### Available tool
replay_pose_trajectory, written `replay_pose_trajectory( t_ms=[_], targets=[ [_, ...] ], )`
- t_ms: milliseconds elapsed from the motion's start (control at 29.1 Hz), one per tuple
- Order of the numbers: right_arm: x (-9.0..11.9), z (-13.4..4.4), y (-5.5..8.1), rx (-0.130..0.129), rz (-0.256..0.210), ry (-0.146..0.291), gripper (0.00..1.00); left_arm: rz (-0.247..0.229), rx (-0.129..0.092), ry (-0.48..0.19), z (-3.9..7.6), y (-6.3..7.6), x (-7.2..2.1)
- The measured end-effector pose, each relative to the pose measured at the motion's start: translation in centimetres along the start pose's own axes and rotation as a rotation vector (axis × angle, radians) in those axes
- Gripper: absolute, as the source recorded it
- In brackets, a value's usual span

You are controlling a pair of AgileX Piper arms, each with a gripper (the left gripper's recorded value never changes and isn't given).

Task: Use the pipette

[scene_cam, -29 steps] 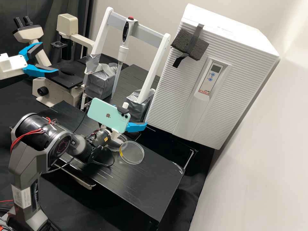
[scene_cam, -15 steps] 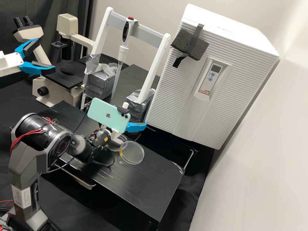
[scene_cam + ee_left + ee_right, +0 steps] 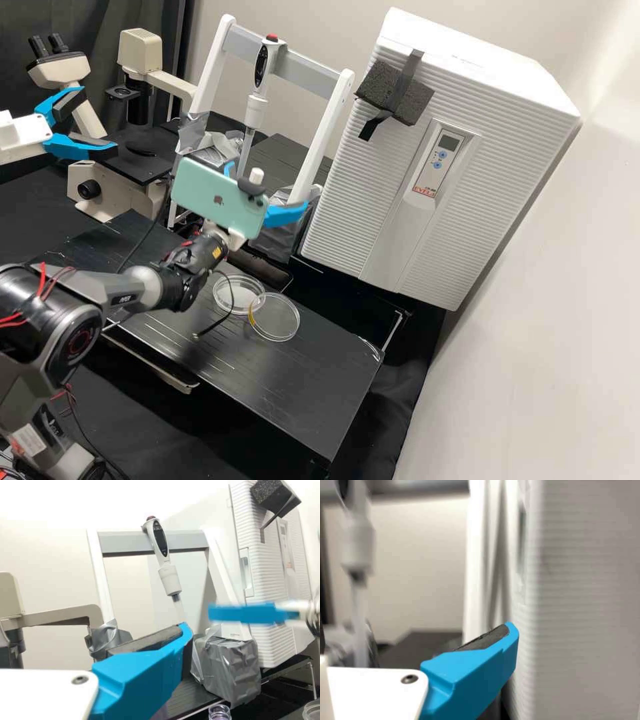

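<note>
red lettering is carried on the front panel of the ribbed white machine (image 3: 433,173), beneath a small display and two round blue buttons. small white lettering is borne on the right arm (image 3: 127,293). the pipette (image 3: 259,70) is hung upright from the grey crossbar of a white rack (image 3: 313,70), well above the black worktop (image 3: 293,380), and is touched by neither gripper. it is made up of a red button on top, a dark face on a pale handle, a white lower barrel and a long clear tip pointed down between the rack's tape-wrapped feet. the left gripper (image 3: 99,122) is held beside the microscope (image 3: 107,180), well apart from the rack, its fingers spread wide with nothing between them. the right gripper (image 3: 270,188) is held in front of the rack, near the pipette's tip, behind a mint-green phone (image 3: 213,200); its fingers are seen apart and empty. two clear round dishes (image 3: 275,319) are laid touching on the worktop below it.
</note>
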Motion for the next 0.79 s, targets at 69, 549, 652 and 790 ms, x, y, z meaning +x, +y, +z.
replay_pose_trajectory(
  t_ms=[69,549,652,790],
  targets=[
    [0.8,-1.7,0.5,0.012,0.006,0.03,1.0,-0.002,-0.002,0.0,0.0,-0.1,0.02],
    [7.8,-7.2,-0.3,-0.068,-0.048,-0.036,1.0,-0.021,-0.02,0.011,0.1,-0.7,-0.14],
    [8.9,-7.3,-0.5,-0.077,-0.06,-0.064,1.0,-0.022,-0.02,0.011,0.1,-0.7,-0.13],
    [9.9,-7.2,-0.6,-0.08,-0.061,-0.092,1.0,-0.033,-0.022,0.013,0.0,-1.0,-0.04]
  ],
)
